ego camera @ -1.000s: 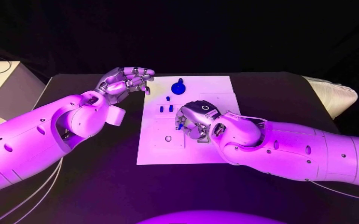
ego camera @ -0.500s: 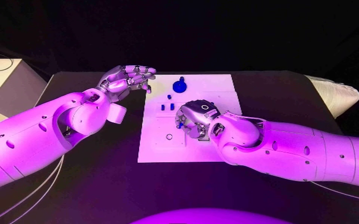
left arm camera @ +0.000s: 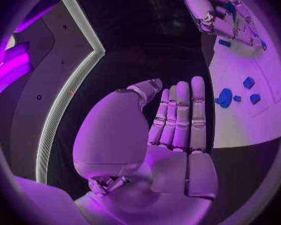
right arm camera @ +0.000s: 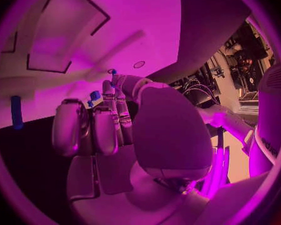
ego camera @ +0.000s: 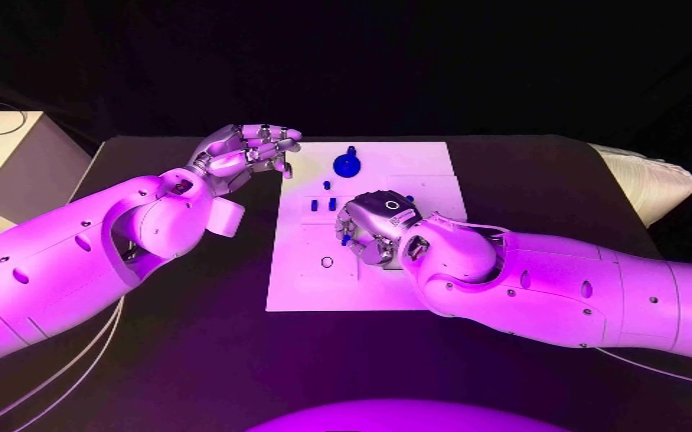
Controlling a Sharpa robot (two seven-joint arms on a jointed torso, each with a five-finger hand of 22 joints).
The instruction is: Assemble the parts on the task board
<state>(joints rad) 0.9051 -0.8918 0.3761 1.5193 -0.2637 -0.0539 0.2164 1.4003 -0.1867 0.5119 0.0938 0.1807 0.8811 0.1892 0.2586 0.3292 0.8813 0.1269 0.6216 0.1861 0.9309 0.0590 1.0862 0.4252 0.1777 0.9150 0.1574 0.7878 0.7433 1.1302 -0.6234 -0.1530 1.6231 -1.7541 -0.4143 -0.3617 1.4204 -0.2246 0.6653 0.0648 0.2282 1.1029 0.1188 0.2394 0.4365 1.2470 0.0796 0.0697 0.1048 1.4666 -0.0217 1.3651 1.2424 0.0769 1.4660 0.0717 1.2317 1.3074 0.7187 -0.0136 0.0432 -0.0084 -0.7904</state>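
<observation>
Task board (ego camera: 418, 164) lies mid surface (ego camera: 173, 352), dark bare surface all round it, most room on the near side and far left; board's near right corner hidden under the right arm. Left robot hand (ego camera: 242, 153) hovers off the board's far left edge, over dark surface, fingers straight and close together in its wrist view (left arm camera: 178, 130), holding nothing. Right robot hand (ego camera: 372, 229) sits low over the board's middle, fingers curled above the board; blue bits show at the fingertips (right arm camera: 112, 80) but cannot tell if it holds one. Big blue round part (ego camera: 346, 164) near the far edge, two small blue parts (ego camera: 320, 208) side by side left of the right robot hand, small ring (ego camera: 327, 262) nearer. Pale box (ego camera: 29, 167) at far left, white cushion-like thing (ego camera: 642, 184) at right edge. No readable writing.
</observation>
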